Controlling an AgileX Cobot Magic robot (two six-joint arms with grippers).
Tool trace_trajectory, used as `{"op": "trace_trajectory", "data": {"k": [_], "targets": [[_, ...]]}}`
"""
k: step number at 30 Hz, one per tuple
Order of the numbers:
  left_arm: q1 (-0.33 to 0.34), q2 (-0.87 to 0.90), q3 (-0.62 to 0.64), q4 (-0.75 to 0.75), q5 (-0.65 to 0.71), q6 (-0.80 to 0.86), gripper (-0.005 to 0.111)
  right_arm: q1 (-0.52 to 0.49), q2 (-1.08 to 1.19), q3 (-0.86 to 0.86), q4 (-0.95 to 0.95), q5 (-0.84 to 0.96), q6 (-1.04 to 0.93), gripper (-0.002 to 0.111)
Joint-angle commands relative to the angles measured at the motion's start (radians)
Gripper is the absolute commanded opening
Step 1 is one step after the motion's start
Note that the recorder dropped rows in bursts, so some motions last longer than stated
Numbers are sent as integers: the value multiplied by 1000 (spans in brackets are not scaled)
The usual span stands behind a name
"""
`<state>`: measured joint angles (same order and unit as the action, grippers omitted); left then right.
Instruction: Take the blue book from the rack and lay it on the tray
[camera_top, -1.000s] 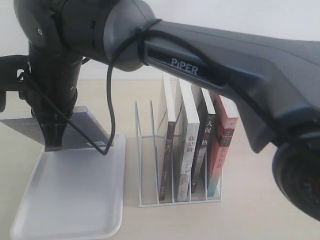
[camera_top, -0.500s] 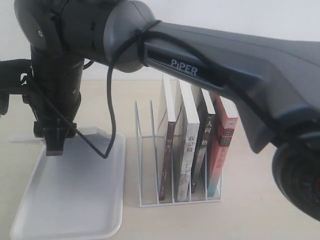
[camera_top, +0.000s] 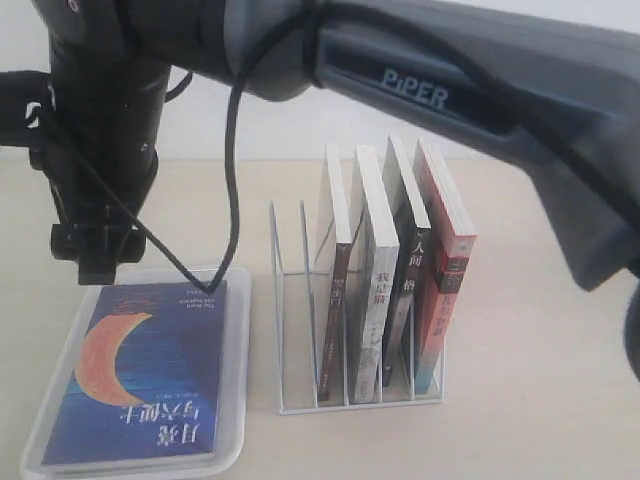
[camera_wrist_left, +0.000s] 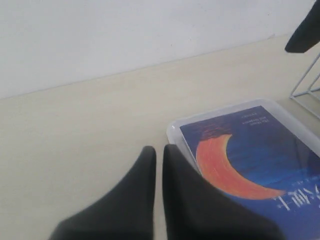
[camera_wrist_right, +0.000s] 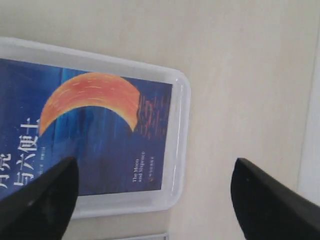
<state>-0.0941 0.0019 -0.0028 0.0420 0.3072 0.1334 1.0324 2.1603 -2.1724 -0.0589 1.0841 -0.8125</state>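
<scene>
**A:** On the left side of the table (camera_top: 540, 400), seen from the exterior camera, how does the blue book (camera_top: 140, 375) look?

**B:** It shows a dark blue cover, face up, with an orange crescent moon and white Chinese characters across its near end. It lies flat in the tray (camera_top: 238, 300) and fills most of it.

**A:** Where does the right gripper (camera_top: 95, 262) stand relative to it?

**B:** It hangs over the far end of the tray, just above the book's far edge and clear of the cover. Its arm reaches across from the right, over the rack (camera_top: 350, 405), where four books (camera_top: 375, 290) stand upright. How wide its jaws stand cannot be told from this angle.

**A:** What does the left wrist camera add?

**B:** The left gripper (camera_wrist_left: 159, 155) has its fingers drawn together with only a thin slit between them, and it holds nothing. A rounded corner of the tray (camera_wrist_left: 172, 131) sits just beside the fingertips, and the moon end of the book (camera_wrist_left: 250, 160) lies inside it.

**A:** And the right wrist camera?

**B:** The right gripper (camera_wrist_right: 152, 187) has its fingers spread wide apart with nothing gripped. The book (camera_wrist_right: 100, 130) rests in the tray (camera_wrist_right: 181, 125) beneath them. Its crescent and a small line of white English lettering fall between the two fingers, and neither finger touches the cover or the rim.
</scene>
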Motion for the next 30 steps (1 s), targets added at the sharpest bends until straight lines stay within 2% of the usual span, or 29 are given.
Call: {"op": "trace_trajectory", "data": {"k": [1,3,5,8,9,10,17,25,30], "targets": [[-9,-2,3,-8,-14,-10,5,45,-74,-3,-2,44,16,78],[-9,-2,3,-8,-14,-10,5,68,-127,-3,-5,68,96,74],[-9,-2,3,-8,-14,-10,5,71,-180,-3,-9,117,198,58],[-9,-2,3,-8,-14,-10,5,71,-231,3,-1,137,314,23],[-9,-2,3,-8,-14,-10,5,71,-258,26,4,137,413,6],[-9,-2,3,-8,-14,-10,5,71,-280,49,4,137,442,0],[-9,-2,3,-8,-14,-10,5,71,-416,216,-53,137,556,0],[-9,-2,3,-8,-14,-10,5,71,-552,516,-51,137,629,0],[-9,-2,3,-8,-14,-10,5,71,-552,570,-51,137,643,0]]}}
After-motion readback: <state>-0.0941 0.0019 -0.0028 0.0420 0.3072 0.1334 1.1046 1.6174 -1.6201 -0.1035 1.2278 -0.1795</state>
